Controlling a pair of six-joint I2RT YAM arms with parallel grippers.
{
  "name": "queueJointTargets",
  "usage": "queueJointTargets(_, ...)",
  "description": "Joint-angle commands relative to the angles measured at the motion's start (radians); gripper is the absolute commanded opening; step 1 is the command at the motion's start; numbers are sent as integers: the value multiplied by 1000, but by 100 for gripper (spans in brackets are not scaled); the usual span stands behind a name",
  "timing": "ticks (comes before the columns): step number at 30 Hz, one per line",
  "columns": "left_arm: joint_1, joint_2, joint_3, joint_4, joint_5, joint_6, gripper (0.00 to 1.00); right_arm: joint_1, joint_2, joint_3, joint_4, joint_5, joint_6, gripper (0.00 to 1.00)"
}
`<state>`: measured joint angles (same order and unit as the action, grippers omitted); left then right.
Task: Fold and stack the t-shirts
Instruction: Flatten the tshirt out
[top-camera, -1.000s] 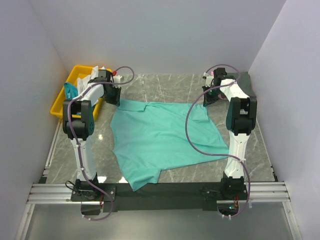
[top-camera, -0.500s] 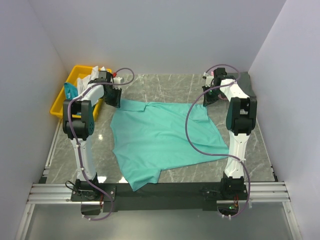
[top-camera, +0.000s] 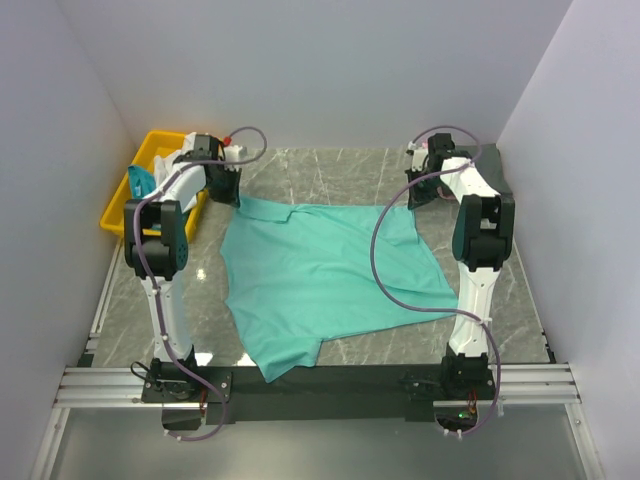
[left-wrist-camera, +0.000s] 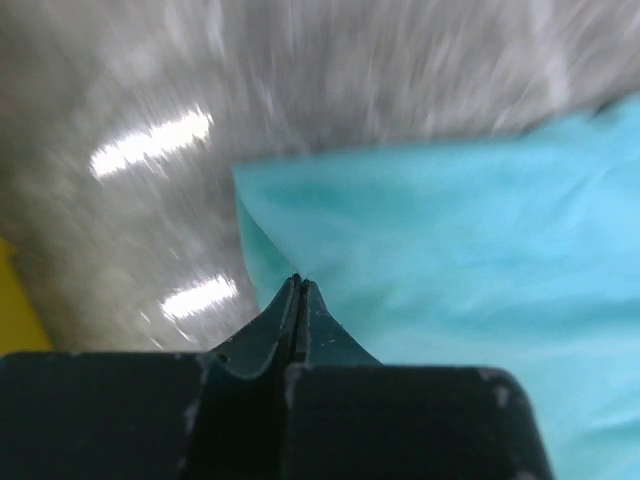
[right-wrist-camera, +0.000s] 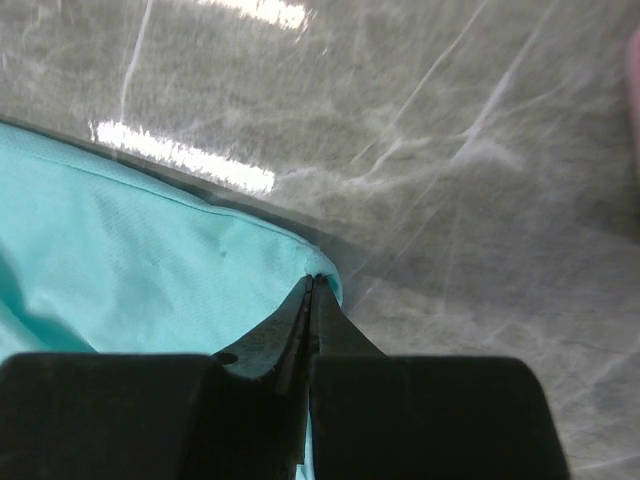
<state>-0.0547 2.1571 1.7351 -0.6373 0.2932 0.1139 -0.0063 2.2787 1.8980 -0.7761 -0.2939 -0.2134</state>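
Observation:
A sea-green short-sleeved t-shirt (top-camera: 325, 275) with a collar lies spread flat on the marble table, collar toward the left. My left gripper (top-camera: 229, 191) is at its back left sleeve corner, jaws shut on the cloth edge (left-wrist-camera: 300, 240). The left wrist view is blurred. My right gripper (top-camera: 417, 196) is at the back right corner of the bottom hem, jaws shut with the hem (right-wrist-camera: 300, 262) corner at the tips. Both corners stay low at the table.
A yellow bin (top-camera: 118, 212) stands at the back left, holding teal cloth (top-camera: 140, 181) and white cloth (top-camera: 190, 148). A dark grey thing (top-camera: 493, 165) lies at the back right behind the right arm. White walls close in three sides.
My left gripper has shifted slightly back and to the left at the sleeve corner. The right arm and the body of the shirt have not visibly moved.

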Motion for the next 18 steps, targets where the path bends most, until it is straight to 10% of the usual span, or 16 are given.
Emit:
queueJointTargets(1,24,2,166,53,83,-54,1,2,-82,42,87,61,8,0)
queueJointTargets(18,19,395,599,306,127,-221,1,2,185,346,100,335,94,0)
